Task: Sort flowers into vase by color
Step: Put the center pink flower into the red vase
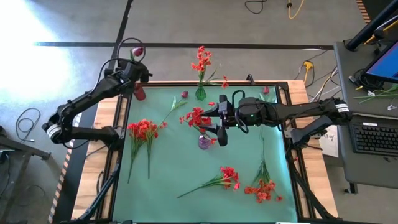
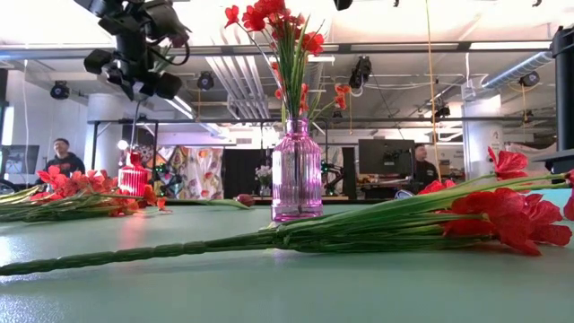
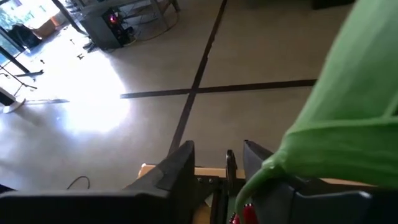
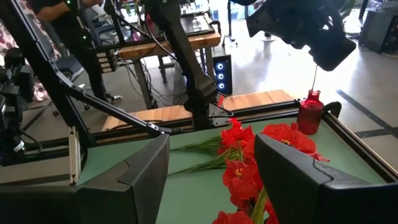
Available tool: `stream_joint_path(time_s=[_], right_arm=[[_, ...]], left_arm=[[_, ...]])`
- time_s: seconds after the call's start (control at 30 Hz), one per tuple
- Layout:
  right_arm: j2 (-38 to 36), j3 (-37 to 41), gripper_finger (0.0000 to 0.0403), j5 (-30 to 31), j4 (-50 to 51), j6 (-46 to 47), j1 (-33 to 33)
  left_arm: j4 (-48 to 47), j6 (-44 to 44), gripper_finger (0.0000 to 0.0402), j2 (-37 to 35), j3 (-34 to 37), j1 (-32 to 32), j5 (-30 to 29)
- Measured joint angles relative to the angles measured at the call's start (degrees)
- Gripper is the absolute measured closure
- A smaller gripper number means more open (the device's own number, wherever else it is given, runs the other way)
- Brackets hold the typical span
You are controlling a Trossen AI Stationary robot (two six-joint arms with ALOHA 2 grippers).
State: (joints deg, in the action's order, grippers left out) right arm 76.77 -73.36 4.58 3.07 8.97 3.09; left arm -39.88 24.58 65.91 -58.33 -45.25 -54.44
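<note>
- Nearest the low camera, a loose spray (image 2: 269,240) lies flat across the green surface (image 2: 269,296), stem stretched out long and red blooms at one end.
- You will likely find these flowers very light. The stems look thin and springy and the blooms soft, so take hold low on the bare stem and never on the petals. Expect a long stem to sway and snag on a vase neck.
- Other sprays lie on the surface: one bunch (image 1: 144,130) at the left arm's side and two (image 1: 227,177) near the front edge. Red ones already stand in the purple vase (image 1: 205,142) at the centre and in the green vase (image 1: 200,93) behind it.
- Your right claw (image 4: 211,155) hangs just beside the purple vase's red blooms (image 4: 242,171), jaws wide and gripping nothing.
- Your left claw (image 3: 217,155) sits above the red vase (image 1: 140,93) at the far left corner. Its jaws are parted, with a thin stem (image 3: 230,168) loose between them.
- Only the high view shows that stem's magenta bud (image 1: 137,51) poking past the surface edge. The left wrist view shows the jaw gap instead.
- Only the low view shows how upright the purple vase's bouquet stands.
</note>
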Motion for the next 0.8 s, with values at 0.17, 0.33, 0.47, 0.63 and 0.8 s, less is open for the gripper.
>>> stream_joint_path(time_s=[0.17,0.33,0.47,0.63,0.8], right_arm=[[-0.02,0.0,0.0174,0.0,0.0,0.01,0.0],[-0.02,0.0,0.0174,-0.01,0.02,0.02,0.0],[-0.02,0.0,0.0174,0.0,0.02,0.02,0.0],[-0.02,0.0,0.0174,-0.02,0.06,0.02,0.0],[-0.02,0.0,0.0174,-0.02,0.06,0.02,0.0]], left_arm=[[-0.18,0.0,0.0239,-0.11,0.0,0.0,1.48],[-0.15,-0.01,0.0209,-0.13,0.0,0.0,1.64],[-0.14,0.0,0.0197,-0.13,0.0,0.0,1.64],[-0.34,0.15,0.019,-0.13,0.0,0.0,1.95],[-0.41,0.56,0.0175,-0.13,0.0,0.0,1.95]])
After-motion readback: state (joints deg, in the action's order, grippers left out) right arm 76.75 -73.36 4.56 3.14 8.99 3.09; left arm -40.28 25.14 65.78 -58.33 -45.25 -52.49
